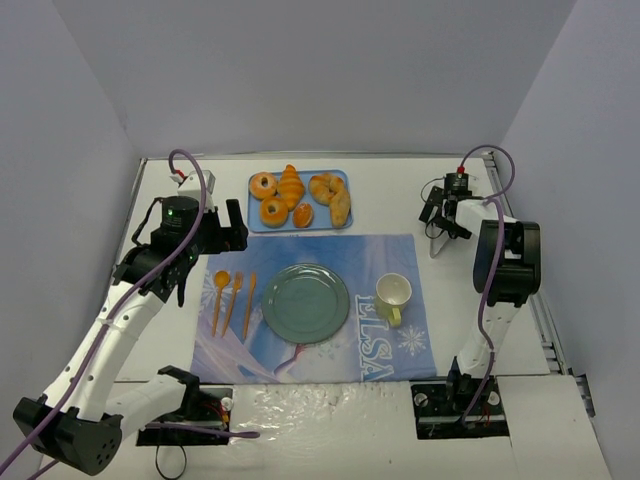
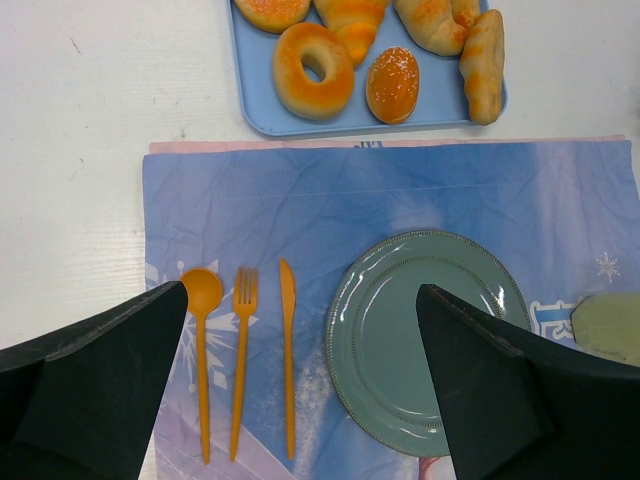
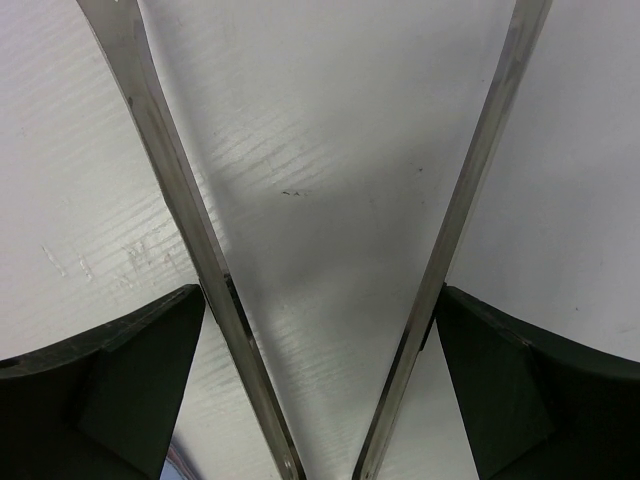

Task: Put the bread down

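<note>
Several breads lie on a blue tray [image 1: 340, 222] at the back: a ring doughnut [image 2: 312, 70], a small glazed bun [image 2: 392, 84], a croissant [image 1: 291, 184] and twisted rolls [image 2: 484, 62]. A green plate [image 1: 305, 302] sits empty on the blue placemat [image 1: 385, 255]. My left gripper [image 1: 208, 238] hangs open and empty above the placemat's left part, its fingers [image 2: 110, 380] either side of the cutlery and plate [image 2: 400, 340]. My right gripper [image 1: 440, 213] is at the right over the bare table, open, its fingers either side of metal tongs [image 3: 160, 150] whose arms spread in a V.
An orange spoon [image 2: 201, 340], fork [image 2: 242, 350] and knife [image 2: 288, 350] lie left of the plate. A pale yellow cup [image 1: 393, 295] stands right of the plate. White walls close in the table at the back and sides.
</note>
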Robot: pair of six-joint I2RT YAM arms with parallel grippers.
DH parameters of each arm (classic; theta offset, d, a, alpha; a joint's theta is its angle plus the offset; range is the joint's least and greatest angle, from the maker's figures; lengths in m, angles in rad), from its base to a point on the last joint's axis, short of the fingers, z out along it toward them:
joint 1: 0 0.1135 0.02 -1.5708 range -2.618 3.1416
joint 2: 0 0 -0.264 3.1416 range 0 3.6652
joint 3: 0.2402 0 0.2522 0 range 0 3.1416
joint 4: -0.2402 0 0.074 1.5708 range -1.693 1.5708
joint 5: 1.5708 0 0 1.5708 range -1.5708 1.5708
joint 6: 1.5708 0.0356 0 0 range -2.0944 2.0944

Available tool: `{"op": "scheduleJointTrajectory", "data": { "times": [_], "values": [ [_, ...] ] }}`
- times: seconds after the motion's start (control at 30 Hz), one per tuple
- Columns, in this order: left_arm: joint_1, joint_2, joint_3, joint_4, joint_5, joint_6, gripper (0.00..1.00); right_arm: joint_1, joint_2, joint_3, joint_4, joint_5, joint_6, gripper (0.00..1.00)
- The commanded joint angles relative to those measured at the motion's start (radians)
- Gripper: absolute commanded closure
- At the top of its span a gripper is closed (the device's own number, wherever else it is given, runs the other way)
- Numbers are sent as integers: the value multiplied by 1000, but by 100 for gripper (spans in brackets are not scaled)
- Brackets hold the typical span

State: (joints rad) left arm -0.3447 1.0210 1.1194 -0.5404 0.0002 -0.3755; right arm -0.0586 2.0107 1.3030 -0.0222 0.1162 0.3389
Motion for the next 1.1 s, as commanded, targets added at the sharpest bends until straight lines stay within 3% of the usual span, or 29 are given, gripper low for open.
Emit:
{"op": "scheduleJointTrajectory", "data": {
  "times": [0.0, 0.23, 0.5, 0.63, 0.8, 1.07],
  "values": [
    [4, -4, 19, 54, 0, 5, 3, -6, 20, 32, 5, -2, 19, 6],
    [4, -4, 19, 53, 0, 4, 3, -6, 26, 25, 5, 2, 25, 18],
    [4, -3, 19, 54, 0, 4, 3, -1, -10, 11, 4, -12, 29, 51],
    [4, -4, 19, 54, 0, 4, 3, 3, -50, 4, -1, -18, 26, 61],
    [4, -4, 19, 54, 0, 4, 3, 39, -135, -8, -13, -4, 14, 67],
    [4, -9, 19, 54, 0, 4, 3, 108, -254, 14, -66, 33, -9, 67]
  ]
}}
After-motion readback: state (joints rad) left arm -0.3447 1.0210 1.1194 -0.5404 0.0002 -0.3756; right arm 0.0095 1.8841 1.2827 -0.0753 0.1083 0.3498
